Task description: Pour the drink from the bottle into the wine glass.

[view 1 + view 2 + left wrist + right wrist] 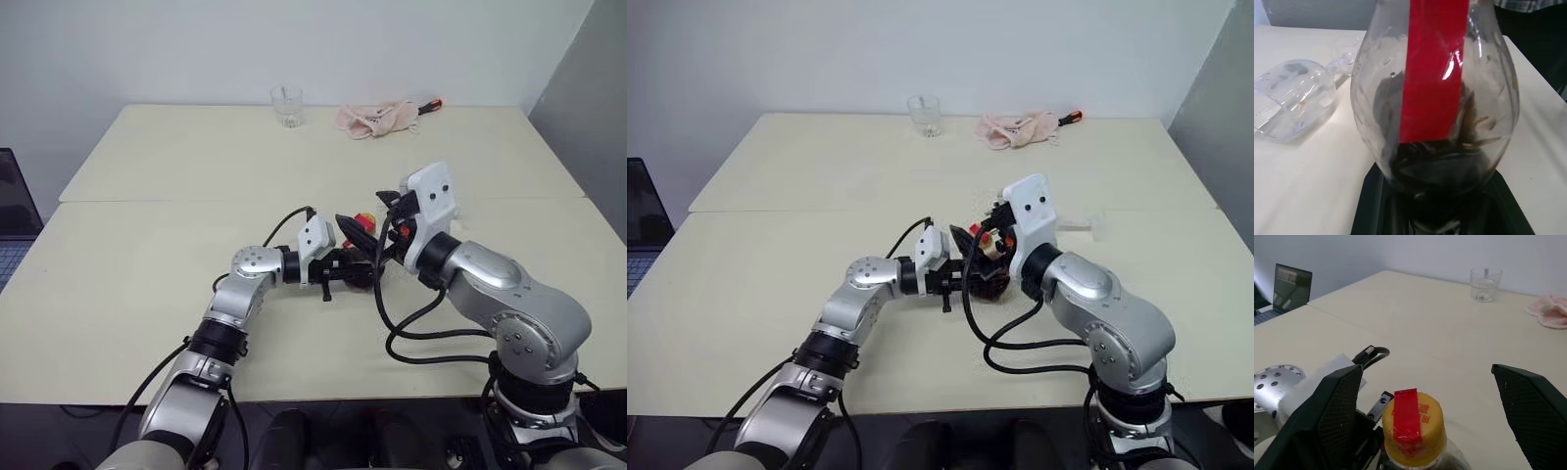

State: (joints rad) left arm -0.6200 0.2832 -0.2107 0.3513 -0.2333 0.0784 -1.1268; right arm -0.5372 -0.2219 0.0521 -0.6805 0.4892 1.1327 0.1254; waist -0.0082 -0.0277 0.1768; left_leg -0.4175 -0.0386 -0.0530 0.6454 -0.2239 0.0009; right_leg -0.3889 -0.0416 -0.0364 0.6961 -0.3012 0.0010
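Bottle held mid-table, cap on

The left gripper [972, 277] is clamped on the squat clear bottle [1437, 98], red strip down its side, dark drink [1435, 166] low inside, yellow cap [1413, 428] on. The right gripper [1430, 396] spreads wide around the cap, not touching. A wine glass [1293, 98] lies tipped beside it.

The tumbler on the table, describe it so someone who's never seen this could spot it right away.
Look to the far edge of the cream table, by the white wall. The tumbler stands upright there, beside a crumpled pink cloth. It is short, clear and stemless, the only glass standing upright.
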